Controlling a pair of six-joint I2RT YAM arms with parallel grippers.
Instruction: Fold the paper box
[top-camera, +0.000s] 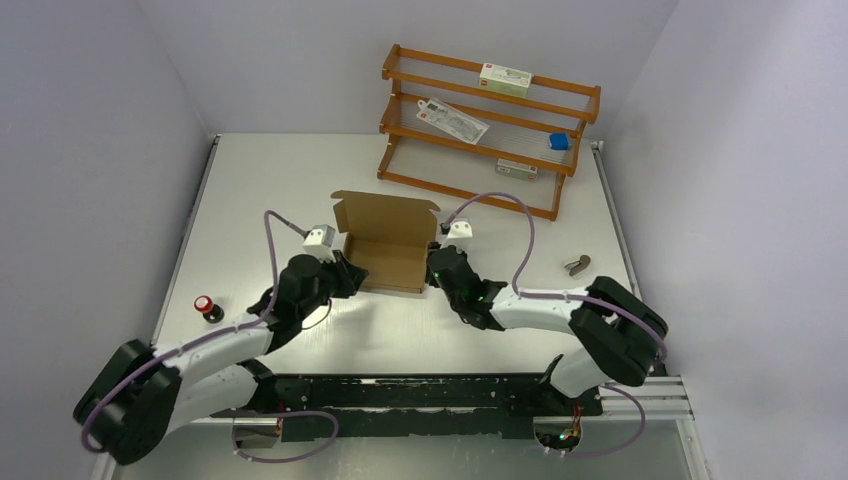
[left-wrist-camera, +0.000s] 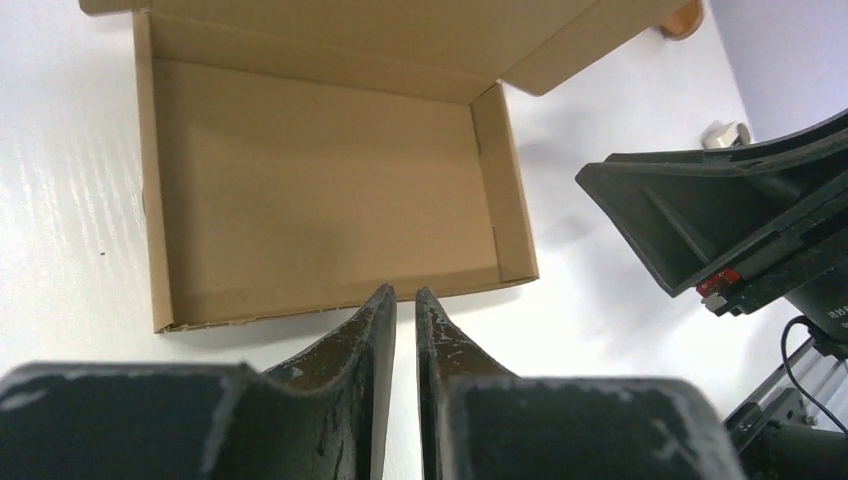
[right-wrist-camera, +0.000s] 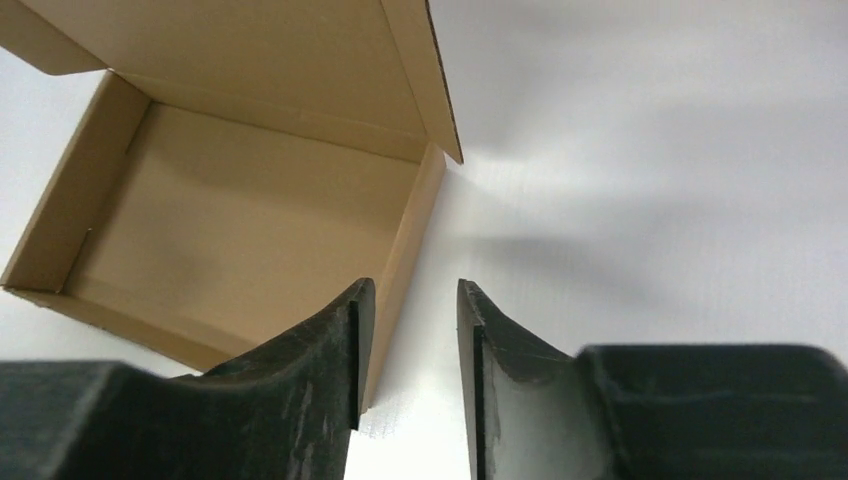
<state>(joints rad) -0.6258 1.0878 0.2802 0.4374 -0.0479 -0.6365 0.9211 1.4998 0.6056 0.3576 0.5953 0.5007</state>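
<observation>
Paper box (top-camera: 385, 245): one, a shallow rectangular tray of plain brown cardboard with its lid flap raised, mid-frame on the white tabletop (top-camera: 260, 180) between two black claws, the left claw (top-camera: 347, 270) and the right claw (top-camera: 433, 262).

Left wrist view: the box (left-wrist-camera: 320, 190) fills the upper left, just beyond the scuffed left claw (left-wrist-camera: 405, 295), whose fingers are a narrow slit apart and empty.

Right wrist view: the box (right-wrist-camera: 240, 230) lies upper left. The right claw (right-wrist-camera: 412, 290) is parted wider and grips nothing, and the box's side wall runs down behind its left finger.

light: bright, even overhead | glare: table (top-camera: 420, 330) sheen | shadows: soft | wrist views: foreground slightly blurred
</observation>
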